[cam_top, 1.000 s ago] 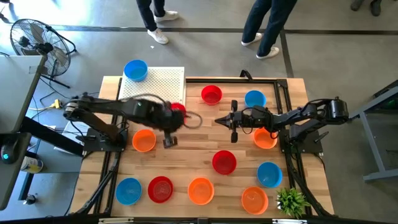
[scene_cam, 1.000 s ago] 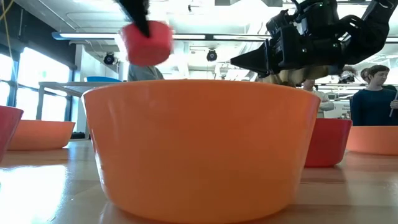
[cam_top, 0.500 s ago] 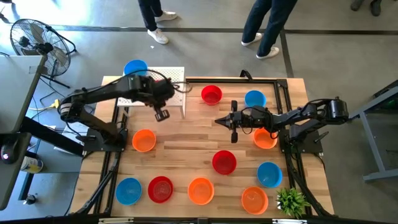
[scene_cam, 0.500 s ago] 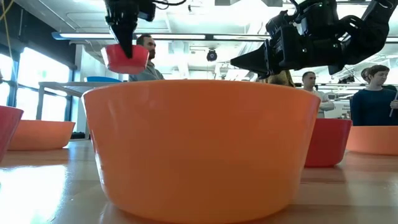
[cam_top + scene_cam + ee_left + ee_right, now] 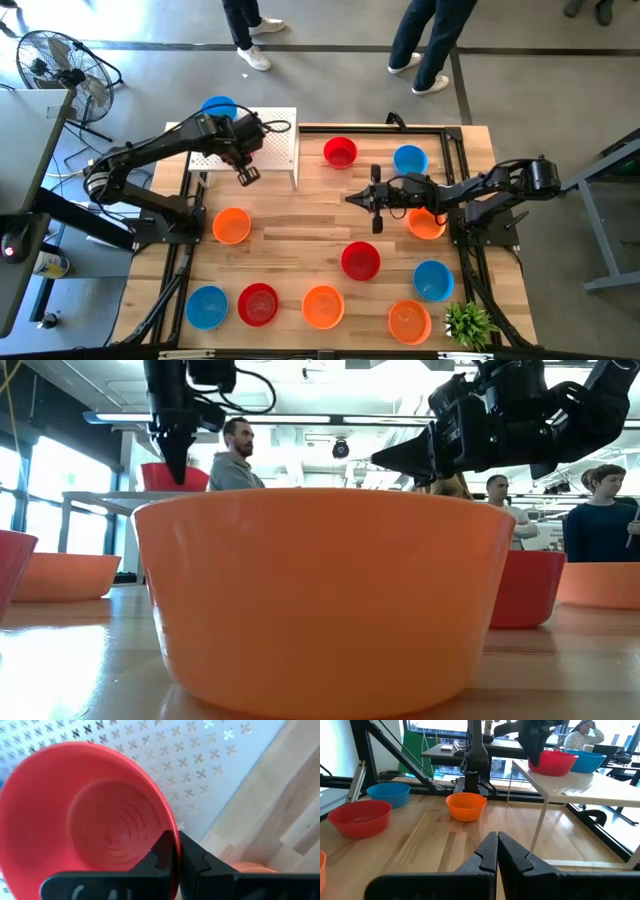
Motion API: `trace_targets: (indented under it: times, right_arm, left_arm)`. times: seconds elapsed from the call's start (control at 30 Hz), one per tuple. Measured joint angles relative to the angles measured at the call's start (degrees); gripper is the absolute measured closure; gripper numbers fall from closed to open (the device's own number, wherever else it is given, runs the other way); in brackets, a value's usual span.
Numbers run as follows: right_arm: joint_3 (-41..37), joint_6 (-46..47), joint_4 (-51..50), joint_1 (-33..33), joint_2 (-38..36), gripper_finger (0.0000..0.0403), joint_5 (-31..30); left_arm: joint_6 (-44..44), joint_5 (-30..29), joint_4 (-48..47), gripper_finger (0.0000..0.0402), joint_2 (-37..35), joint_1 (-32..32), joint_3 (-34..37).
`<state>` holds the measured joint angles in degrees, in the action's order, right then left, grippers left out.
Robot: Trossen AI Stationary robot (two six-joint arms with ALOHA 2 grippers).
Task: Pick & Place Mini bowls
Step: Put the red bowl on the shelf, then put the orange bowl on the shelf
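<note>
Red bowl (image 5: 90, 820) rim in left pincer (image 5: 174, 851), over stand (image 5: 270, 135) edge; right pincer (image 5: 497, 851) closed.

- An open-plan lab or office workspace, with a polished concrete floor (image 5: 330, 85) around the wooden table (image 5: 300, 225).
- Long ceiling lights (image 5: 330, 418) and tall windows (image 5: 40, 500) line the room.
- People (image 5: 600, 510) stand or sit at desks (image 5: 600, 757) behind.
- A floor fan (image 5: 60, 65) stands beside the rig.
</note>
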<state>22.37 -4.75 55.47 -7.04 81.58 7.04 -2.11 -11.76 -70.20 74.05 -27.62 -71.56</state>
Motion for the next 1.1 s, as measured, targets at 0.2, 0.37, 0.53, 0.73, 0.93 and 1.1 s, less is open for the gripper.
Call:
trace_targets:
  times: [0.2,0.37,0.53,0.73,0.93,1.1]
  right_arm:
    - [0.00,0.00,0.01,0.08,0.00,0.0403,-0.58]
    - [0.00,-0.03,0.01,0.08,0.00,0.0403,-0.60]
    - [0.00,-0.02,0.01,0.08,0.00,0.0403,-0.60]
    - [0.00,0.50,0.01,0.09,0.00,0.0403,-1.04]
    - [0.00,1.78,-0.39,0.10,0.00,0.0403,-3.21]
    - [-0.04,3.14,-2.15,0.08,-0.36,0.0403,-4.63]
  left_arm:
    - [-0.07,-1.56,0.42,0.0370,-0.03,-0.15,0.49]
    - [0.27,-1.39,0.37,0.0333,0.01,-0.13,0.25]
    - [1.44,-1.39,-0.39,0.0306,0.02,-0.13,-2.90]
    - [4.42,-1.37,0.81,0.0296,-2.47,0.60,-6.88]
    - [3.41,0.61,15.67,0.0315,-9.07,5.92,-2.06]
    - [4.92,2.63,39.54,0.0373,-14.53,13.53,9.74]
